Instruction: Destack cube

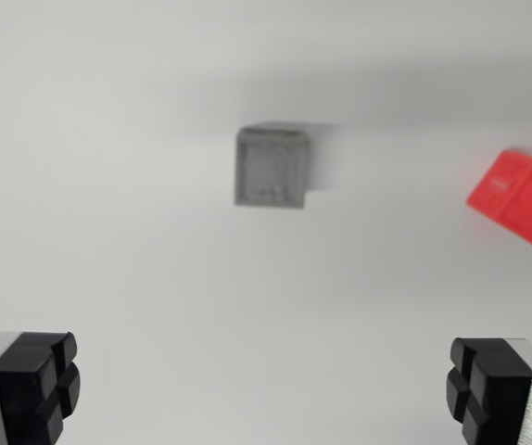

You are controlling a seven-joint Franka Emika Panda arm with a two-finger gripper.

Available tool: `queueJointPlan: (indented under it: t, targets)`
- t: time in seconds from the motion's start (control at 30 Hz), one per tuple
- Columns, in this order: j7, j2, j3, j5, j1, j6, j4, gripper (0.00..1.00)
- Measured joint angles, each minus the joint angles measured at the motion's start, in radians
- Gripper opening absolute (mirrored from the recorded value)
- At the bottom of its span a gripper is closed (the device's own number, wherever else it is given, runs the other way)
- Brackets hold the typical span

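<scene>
Resting on white table (108, 185), blurred grey cube (271, 167), red cube (518, 197) apart; fingers (264, 389) wide apart, empty.

Soft focus and tight framing obscure much of a tabletop scene, seen from the wrist camera.

The red cube (518, 197) runs off the wrist view's right edge, its far corner out of sight, and pale markings on its near face are too blurred to read. The grey cube (272, 167) is hazy, the embossed pattern on its top indistinct. Only the tips of the gripper (264, 387) enter the frame, both black fingers (36, 382) cropped by the bottom edge and corners, the body behind them unseen.
</scene>
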State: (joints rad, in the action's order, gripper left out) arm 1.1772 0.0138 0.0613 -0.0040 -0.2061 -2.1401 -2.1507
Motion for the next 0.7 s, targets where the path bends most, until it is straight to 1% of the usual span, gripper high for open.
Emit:
queueJointPlan:
  t: [0.23,0.7]
  targets:
    - [0.000,0.007,0.000,0.000,0.000,0.016,0.008,1.00]
    - [0.000,0.007,0.000,0.000,0.000,0.016,0.008,1.00]
